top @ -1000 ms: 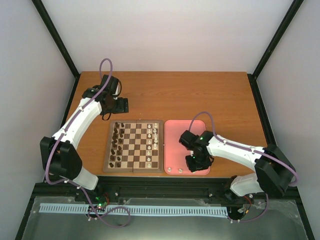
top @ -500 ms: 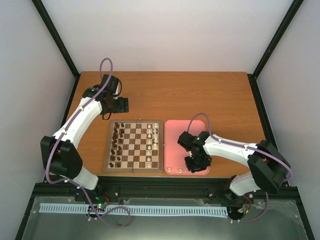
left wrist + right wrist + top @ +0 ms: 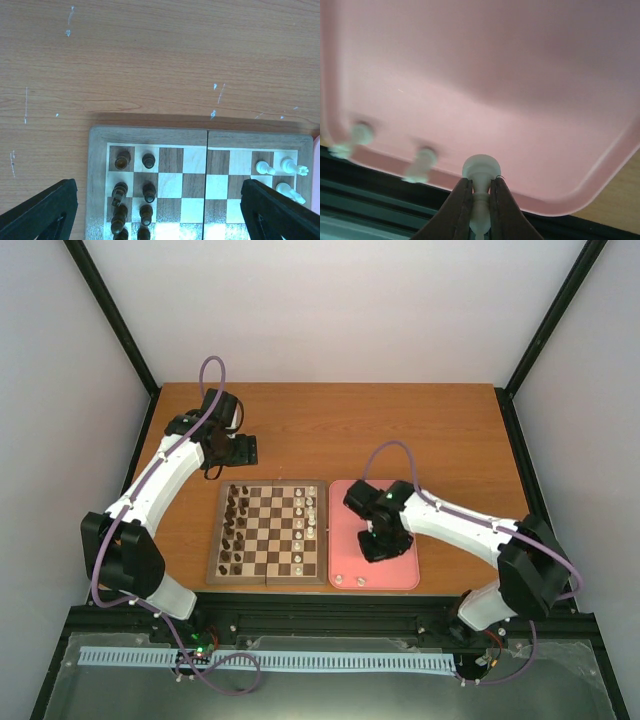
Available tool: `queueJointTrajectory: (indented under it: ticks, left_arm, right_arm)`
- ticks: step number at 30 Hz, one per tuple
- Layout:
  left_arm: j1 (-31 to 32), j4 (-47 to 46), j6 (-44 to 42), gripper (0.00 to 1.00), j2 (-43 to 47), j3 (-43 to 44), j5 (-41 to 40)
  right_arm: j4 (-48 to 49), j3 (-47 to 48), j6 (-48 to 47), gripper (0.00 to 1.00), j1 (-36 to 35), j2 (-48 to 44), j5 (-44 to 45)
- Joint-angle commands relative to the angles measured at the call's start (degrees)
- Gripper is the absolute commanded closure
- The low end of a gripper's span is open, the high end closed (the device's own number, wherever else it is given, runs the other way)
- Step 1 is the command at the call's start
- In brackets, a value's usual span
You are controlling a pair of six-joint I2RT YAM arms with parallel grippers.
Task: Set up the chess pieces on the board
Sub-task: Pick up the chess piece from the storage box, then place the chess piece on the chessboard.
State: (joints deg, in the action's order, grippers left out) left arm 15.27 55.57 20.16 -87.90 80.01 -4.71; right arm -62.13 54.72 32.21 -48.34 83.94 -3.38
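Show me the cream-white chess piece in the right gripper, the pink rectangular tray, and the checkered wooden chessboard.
Held cream-white chess piece [image 3: 481, 168]: right wrist view, round head.
Pink rectangular tray [image 3: 485, 75]: right wrist view, flat floor.
Checkered wooden chessboard [image 3: 150, 134]: left wrist view, light border.

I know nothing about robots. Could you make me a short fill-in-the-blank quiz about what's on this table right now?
The right gripper is shut on a piece coloured ____.
It hangs over a tray coloured ____.
The loose pieces on that tray number ____.
The left gripper, over the board, has jaws that are ____.
Missing words: white; pink; two; open.
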Motion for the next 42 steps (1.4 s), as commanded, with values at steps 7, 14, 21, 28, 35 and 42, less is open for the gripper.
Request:
queueJointTrajectory:
  ticks: [7, 14, 21, 28, 35, 42]
  left_arm:
    - [0.2, 0.5, -1.5, 0.00, 1.9, -1.0, 0.3]
    - [0.1, 0.3, -1.6, 0.00, 2.6, -2.0, 1.6]
    - [0.1, -0.1, -1.5, 0.00, 2.5, -2.6, 2.5]
    - [0.1, 0.0, -1.3, 0.00, 3.0, -2.6, 2.6]
    - [0.1, 0.0, -1.7, 0.00, 3.2, -2.7, 2.0]
    - [0.1, 0.2, -1.8, 0.00, 3.4, -2.7, 1.7]
  right_arm:
    - [-1.9, 22.9, -2.7, 0.97, -5.6, 13.0, -1.0]
    - [2.9, 26.3, -3.4, 0.97, -7.7, 20.4, -5.5]
    - [3.8, 30.9, -4.8, 0.97, -7.7, 24.9, -6.0]
    - [3.5, 33.7, -5.7, 0.97, -8.1, 28.5, -7.6]
    - [3.1, 33.7, -6.0, 0.96, -8.3, 29.3, -8.5]
    - [3.2, 33.9, -6.4, 0.95, -8.6, 30.8, -9.4]
